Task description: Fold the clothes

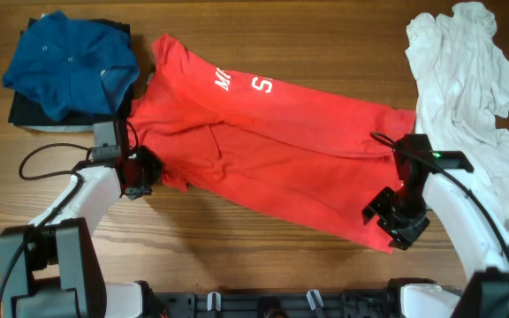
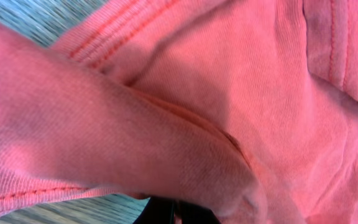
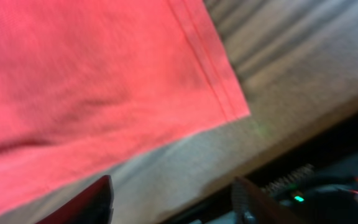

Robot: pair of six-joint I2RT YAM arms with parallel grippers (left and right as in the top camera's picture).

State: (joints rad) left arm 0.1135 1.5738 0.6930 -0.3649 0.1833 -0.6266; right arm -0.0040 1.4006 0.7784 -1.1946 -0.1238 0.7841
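A red shirt [image 1: 263, 150] with white lettering lies spread across the middle of the wooden table. My left gripper [image 1: 140, 174] is shut on the red shirt's left edge; its wrist view is filled with bunched red cloth [image 2: 185, 106]. My right gripper [image 1: 394, 219] is open and empty, just off the shirt's lower right corner. The right wrist view shows that corner and hem [image 3: 92, 81] ahead of the spread fingers [image 3: 173, 199], with bare table between them.
A blue shirt [image 1: 69, 62] lies on a dark folded pile [image 1: 25, 110] at the back left. A crumpled white garment [image 1: 475, 97] lies along the right side. The table's front edge runs close behind both arms.
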